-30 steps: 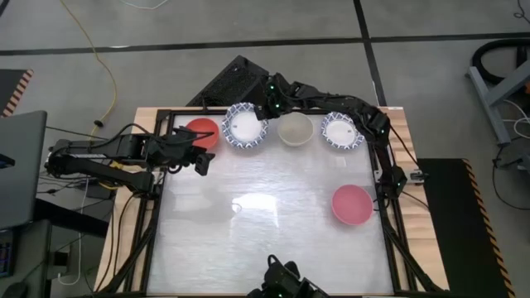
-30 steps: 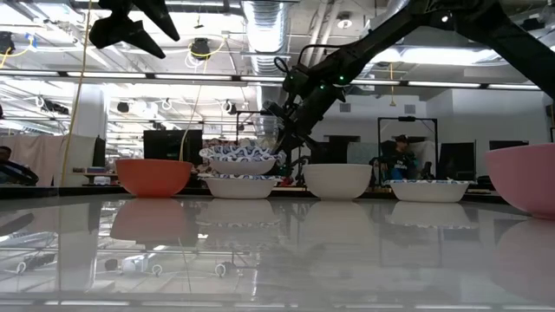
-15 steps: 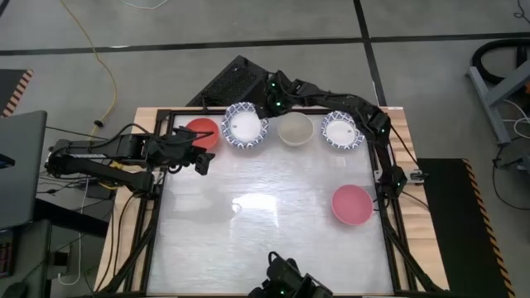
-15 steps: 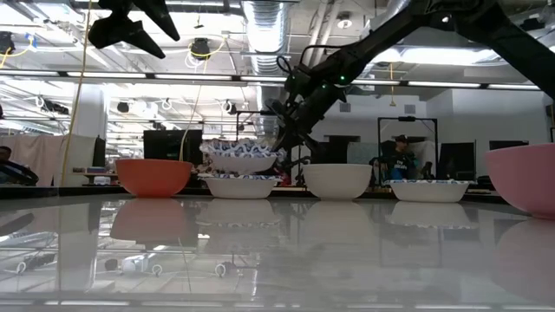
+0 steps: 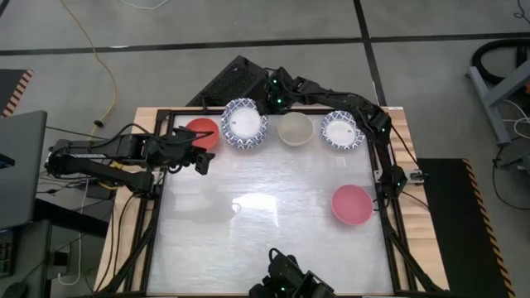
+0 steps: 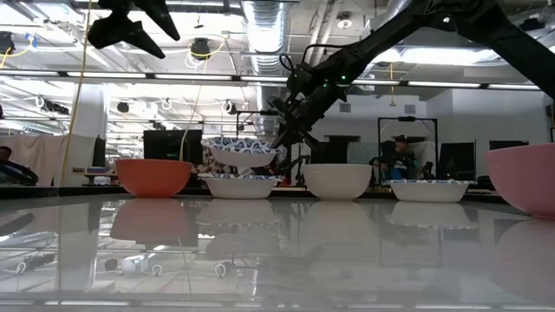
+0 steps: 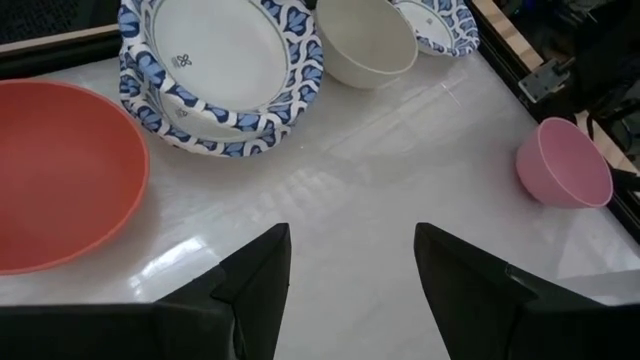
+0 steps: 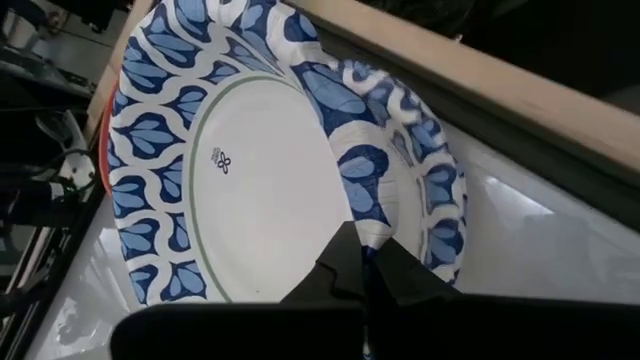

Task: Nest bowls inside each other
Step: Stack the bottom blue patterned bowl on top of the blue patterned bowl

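Low view: blue-patterned bowl (image 6: 241,152) higher than second ago, clear above second patterned bowl (image 6: 240,186) on table (image 5: 265,215). Right gripper (image 8: 365,262) clamped on lifted bowl's rim. Left gripper (image 7: 350,260) spread, empty, near red bowl (image 5: 201,132). Count: three patterned including far one (image 5: 341,130), cream (image 5: 295,128), pink (image 5: 352,204). Small dark mark inside lifted bowl, unreadable.

The table (image 5: 273,240) has a pale glossy top in a black frame, and it mirrors the ceiling lights. Around it lies a grey concrete floor (image 5: 166,33) crossed by dark seam lines, with a yellow cable (image 5: 103,70) trailing over it beyond the table's far-left corner. Past the table's far edge opens a large workshop hall with an exposed ceiling, a silver air duct (image 6: 264,22) overhead and rows of strip lights. A seated person (image 6: 399,156) shows in the distance behind the table.
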Robot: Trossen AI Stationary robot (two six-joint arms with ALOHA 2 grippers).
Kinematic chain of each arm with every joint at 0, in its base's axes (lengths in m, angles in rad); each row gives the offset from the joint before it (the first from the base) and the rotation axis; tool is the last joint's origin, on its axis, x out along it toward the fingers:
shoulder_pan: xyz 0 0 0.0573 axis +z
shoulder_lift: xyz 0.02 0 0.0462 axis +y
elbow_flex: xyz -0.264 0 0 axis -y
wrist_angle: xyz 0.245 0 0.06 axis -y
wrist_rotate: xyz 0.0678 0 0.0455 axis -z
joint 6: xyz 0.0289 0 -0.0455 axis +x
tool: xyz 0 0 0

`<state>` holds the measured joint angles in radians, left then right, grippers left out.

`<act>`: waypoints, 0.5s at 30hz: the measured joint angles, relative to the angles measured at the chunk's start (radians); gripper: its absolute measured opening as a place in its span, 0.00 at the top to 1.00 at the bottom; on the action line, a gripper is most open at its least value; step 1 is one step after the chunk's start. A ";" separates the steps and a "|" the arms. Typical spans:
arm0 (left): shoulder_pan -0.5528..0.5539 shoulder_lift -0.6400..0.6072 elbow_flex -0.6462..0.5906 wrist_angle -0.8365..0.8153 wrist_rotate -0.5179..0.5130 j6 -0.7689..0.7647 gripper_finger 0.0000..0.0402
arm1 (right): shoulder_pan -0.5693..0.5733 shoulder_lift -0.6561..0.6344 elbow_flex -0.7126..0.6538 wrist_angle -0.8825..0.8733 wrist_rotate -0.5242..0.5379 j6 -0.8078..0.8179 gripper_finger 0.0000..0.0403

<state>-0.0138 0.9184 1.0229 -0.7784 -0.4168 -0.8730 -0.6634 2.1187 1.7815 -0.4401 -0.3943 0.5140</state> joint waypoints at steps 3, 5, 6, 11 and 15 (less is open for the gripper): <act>0.000 0.000 0.000 0.000 0.000 -0.001 0.49 | -0.001 0.037 0.036 -0.013 -0.010 -0.003 0.99; 0.000 0.000 0.000 0.000 0.001 -0.005 0.49 | 0.001 0.087 0.090 -0.051 -0.023 -0.017 0.99; 0.000 0.000 0.000 0.000 0.002 -0.005 0.49 | 0.004 0.107 0.122 -0.067 -0.023 -0.018 0.99; -0.001 0.000 0.000 0.000 0.013 -0.013 0.49 | 0.030 0.174 0.279 -0.198 -0.017 -0.075 0.99; -0.001 0.000 0.000 0.000 0.019 -0.014 0.49 | 0.033 0.196 0.342 -0.295 0.026 -0.133 0.98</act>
<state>-0.0151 0.9184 1.0229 -0.7788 -0.3981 -0.8868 -0.6306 2.3144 2.1233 -0.7350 -0.3684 0.3812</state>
